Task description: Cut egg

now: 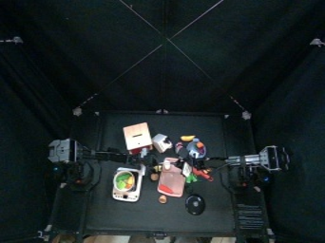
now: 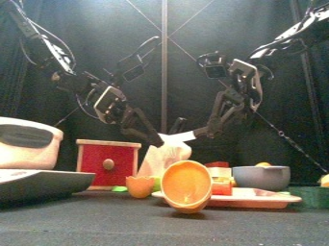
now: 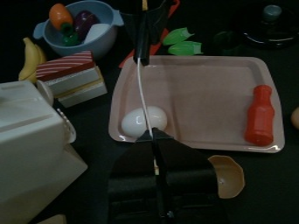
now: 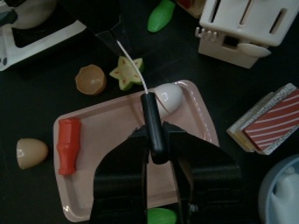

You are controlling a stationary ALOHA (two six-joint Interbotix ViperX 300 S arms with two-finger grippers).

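Right end effector (image 4: pixel 149 133) is pinching the black handle of a knife (image 4: pixel 149 112), with the thin blade reaching out ahead of it. The left end effector (image 3: pixel 158 150) sits low just beside the egg, and it is pressed together. Both arms lean in over the middle of the tabletop (image 1: pixel 102 214), where a pink tray (image 3: pixel 198 79) lies a little toward the front edge. A red-handled tool (image 3: pixel 261 114) rests on the tray's near side, well apart from the work. The egg (image 3: pixel 145 121) lies on the tray close to one corner, on the left arm's side, and it looks whole. From the left wrist the blade shows edge-on as a pale line running across the egg. Whether it touches the shell or hangs just above it cannot be made out. The step in hand looks like passing the knife between the grippers, with the knife already gripped and lined up over the egg but no split visible. The cut after that probably calls for a straight downward press through the egg's middle, keeping the blade upright. The egg is round and could roll toward the rim, so the free end effector would need to steady it.
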